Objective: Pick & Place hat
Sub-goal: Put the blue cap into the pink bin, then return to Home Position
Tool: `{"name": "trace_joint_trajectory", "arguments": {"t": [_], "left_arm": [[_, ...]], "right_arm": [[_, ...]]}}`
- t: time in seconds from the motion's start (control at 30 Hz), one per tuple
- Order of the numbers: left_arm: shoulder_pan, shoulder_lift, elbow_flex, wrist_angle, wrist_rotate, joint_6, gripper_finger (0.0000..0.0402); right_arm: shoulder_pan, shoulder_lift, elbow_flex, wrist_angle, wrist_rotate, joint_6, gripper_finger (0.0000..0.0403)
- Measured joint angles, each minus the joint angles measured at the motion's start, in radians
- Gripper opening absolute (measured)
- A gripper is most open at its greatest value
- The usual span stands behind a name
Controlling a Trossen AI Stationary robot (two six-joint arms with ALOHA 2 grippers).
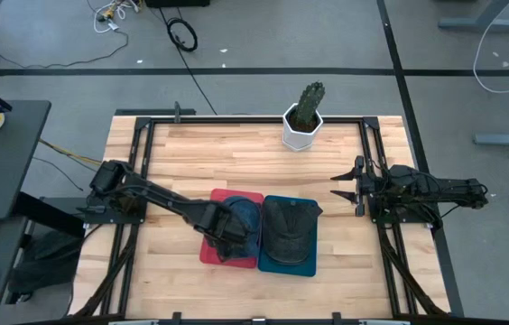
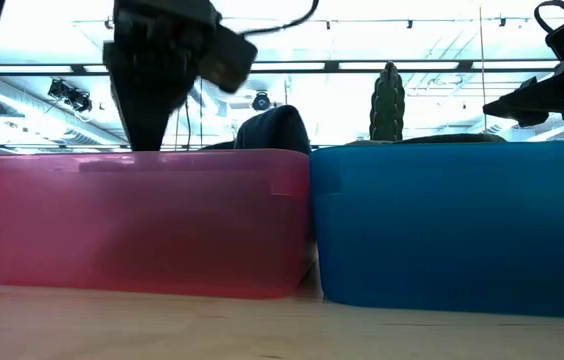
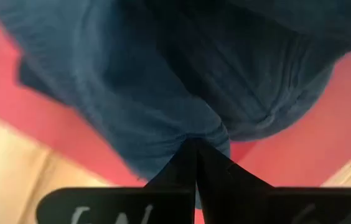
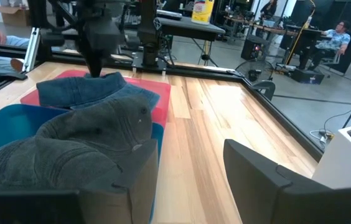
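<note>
Low view: the red bin (image 2: 142, 220) wall hides most of the blue hat (image 2: 272, 128), only its top shows. Left gripper (image 2: 147, 135) tips go behind the rim. Left wrist view: hat edges cut off, bin corner blurred.

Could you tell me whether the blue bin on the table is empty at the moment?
No, in the high view the blue bin holds a dark grey hat, beside the red bin where the left gripper pinches a blue hat.
</note>
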State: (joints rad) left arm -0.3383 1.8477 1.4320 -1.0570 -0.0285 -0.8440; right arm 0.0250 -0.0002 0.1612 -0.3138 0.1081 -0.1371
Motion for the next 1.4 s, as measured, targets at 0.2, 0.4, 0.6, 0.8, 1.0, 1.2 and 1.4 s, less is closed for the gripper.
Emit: {"name": "trace_joint_trajectory", "arguments": {"t": [0.2,0.4,0.6,0.8,1.0,1.2,1.4], "left_arm": [[0.004,0.0,-0.034,0.034,0.007,-0.006,0.0002],[0.005,0.0,-0.034,0.031,0.004,-0.002,0.0002],[0.007,-0.009,-0.014,-0.004,-0.018,-0.002,0.0008],[0.006,-0.015,0.061,-0.073,-0.021,0.138,0.0021],[0.005,-0.015,0.081,0.035,-0.025,0.179,0.0021],[0.045,-0.015,0.081,0.172,-0.057,0.302,0.0021],[0.096,-0.015,0.081,0.359,-0.057,0.333,0.0023]], "right_arm": [[0.0,0.0,0.0,0.0,0.0,0.0,0.0187],[0.0,0.0,0.0,0.0,0.0,0.0,0.0187],[0.0,0.0,0.0,0.0,0.0,0.0,0.0187],[0.0,0.0,0.0,0.0,0.0,0.0,0.0187],[0.0,0.0,0.0,0.0,0.0,0.0,0.0187],[0.0,0.0,0.0,0.0,0.0,0.0,0.0188],[0.0,0.0,0.0,0.0,0.0,0.0,0.0187]]}}
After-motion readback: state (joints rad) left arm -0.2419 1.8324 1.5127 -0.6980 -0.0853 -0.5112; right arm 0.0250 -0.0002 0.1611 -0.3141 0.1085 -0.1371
